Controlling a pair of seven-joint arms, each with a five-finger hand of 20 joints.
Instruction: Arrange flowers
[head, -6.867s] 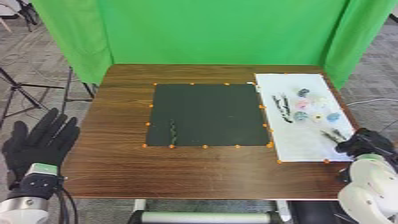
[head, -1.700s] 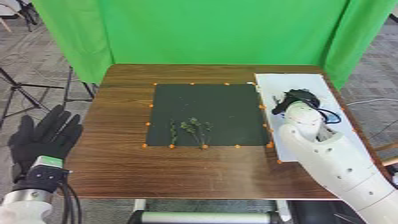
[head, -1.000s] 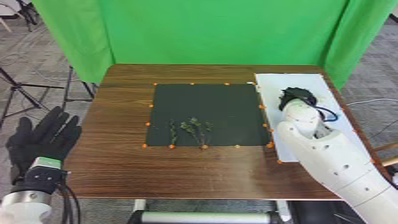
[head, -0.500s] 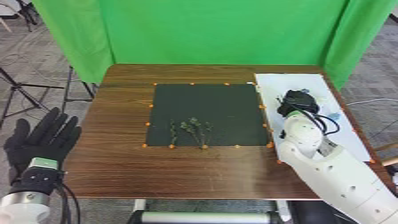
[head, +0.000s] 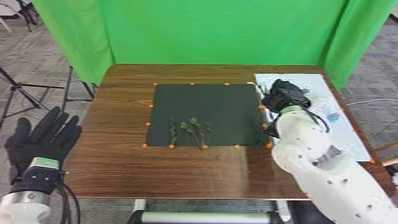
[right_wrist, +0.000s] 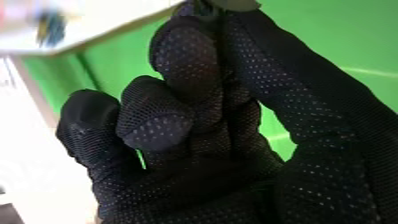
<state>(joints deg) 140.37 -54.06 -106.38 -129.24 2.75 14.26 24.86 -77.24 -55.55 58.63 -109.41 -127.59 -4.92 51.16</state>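
The right hand (head: 286, 95) has swung away from the middle of the white sheet (head: 354, 147) to its inner edge, beside the dark mat (head: 209, 102); its thumb and fingertips pinch a small grey-green piece (right_wrist: 236, 4), too little of it showing to tell which plant it is; so the picking-up seems done, and carrying it onto the mat looks like the next step. The green sprigs (head: 193, 128) lie where they did, to the hand's left and nearer the robot; they leave mat free beyond them for the new piece. Just right of the hand, on the sheet, lies a blue flower (head: 333, 117); the stretched left hand (head: 40, 135) rests well apart, out of the way; a low pass could drag the sprigs askew.
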